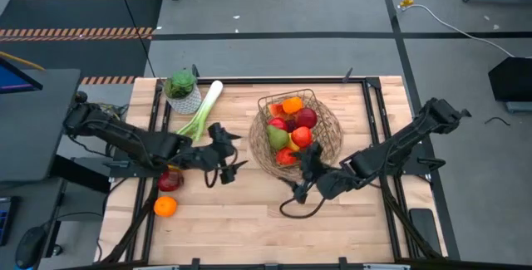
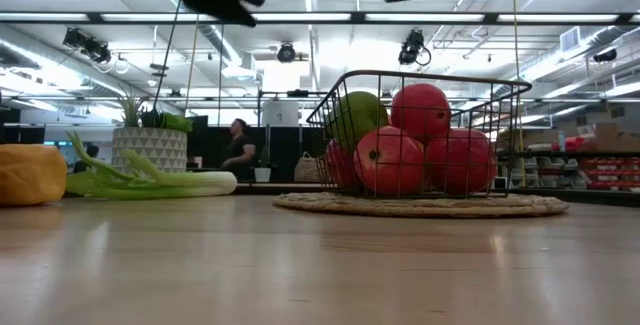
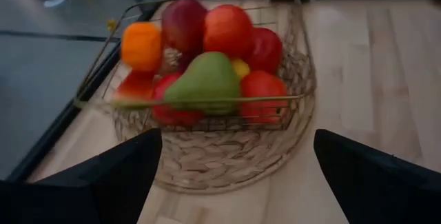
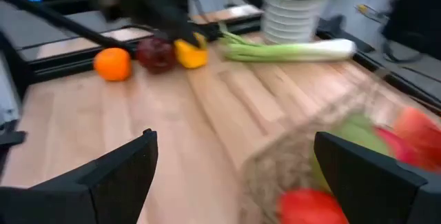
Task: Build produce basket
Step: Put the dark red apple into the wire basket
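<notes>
The wire basket (image 1: 264,104) stands on a round woven mat (image 1: 334,141) right of the table's middle. It holds red apples (image 3: 227,27), a green pear (image 3: 207,79) and an orange (image 3: 141,45). A leek (image 1: 204,108) lies at the far left. An orange (image 1: 165,207), a dark red apple (image 1: 170,180) and a yellow pepper (image 4: 191,53) lie on the near left. My left gripper (image 1: 235,154) hangs open above the table left of the basket, facing it. My right gripper (image 1: 298,173) hangs open at the basket's near edge, facing left.
A green plant in a white pot (image 1: 181,87) stands at the far left corner beside the leek's leafy end. Bare wood (image 1: 249,220) stretches along the near edge between the loose produce and the right arm. A person (image 2: 240,145) stands in the room far behind.
</notes>
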Controlling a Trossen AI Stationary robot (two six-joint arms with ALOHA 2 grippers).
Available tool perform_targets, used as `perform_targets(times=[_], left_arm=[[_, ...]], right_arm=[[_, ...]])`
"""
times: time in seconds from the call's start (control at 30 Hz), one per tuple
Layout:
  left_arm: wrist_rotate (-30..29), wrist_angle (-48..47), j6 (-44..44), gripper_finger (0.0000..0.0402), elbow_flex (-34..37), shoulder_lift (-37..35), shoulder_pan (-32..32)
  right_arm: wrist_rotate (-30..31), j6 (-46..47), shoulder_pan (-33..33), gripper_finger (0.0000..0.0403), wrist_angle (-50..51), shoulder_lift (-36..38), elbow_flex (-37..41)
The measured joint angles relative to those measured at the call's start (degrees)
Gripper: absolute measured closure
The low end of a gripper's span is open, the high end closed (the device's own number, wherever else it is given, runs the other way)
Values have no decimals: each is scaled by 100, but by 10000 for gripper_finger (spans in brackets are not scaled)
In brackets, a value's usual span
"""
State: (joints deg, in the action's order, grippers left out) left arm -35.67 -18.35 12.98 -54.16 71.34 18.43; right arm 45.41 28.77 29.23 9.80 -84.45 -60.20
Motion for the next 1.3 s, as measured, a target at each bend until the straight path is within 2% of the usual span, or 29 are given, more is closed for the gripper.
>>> perform_targets(times=[0.23,0.43,0.6,0.77,0.93,1.03,1.2,1.3], left_arm=[[-317,403,719,15,1168,-951,320],[-465,279,1582,15,1702,-1652,710],[-393,-963,2595,15,1721,-1762,1194],[132,-2010,3719,15,1721,-1737,1672],[756,-2570,4300,15,1721,-1735,2202],[1015,-3214,4824,15,1719,-1695,2456],[1332,-4618,6175,15,1720,-1697,2556],[1427,-4552,6219,15,1714,-1695,2551]], right_arm=[[-919,-1552,-231,10,-2259,-886,-4],[-1741,-1968,-504,14,-3397,-1669,-4],[-2319,-1999,-644,14,-3787,-2144,-4],[-2401,-2037,-655,15,-3883,-2353,-63],[-2453,-2102,-616,16,-3880,-2334,-63],[-2455,-2107,-540,17,-3907,-2331,-66],[-2457,-2124,-464,17,-3884,-2331,-66],[-2457,-2126,-424,17,-3887,-2331,-66]])
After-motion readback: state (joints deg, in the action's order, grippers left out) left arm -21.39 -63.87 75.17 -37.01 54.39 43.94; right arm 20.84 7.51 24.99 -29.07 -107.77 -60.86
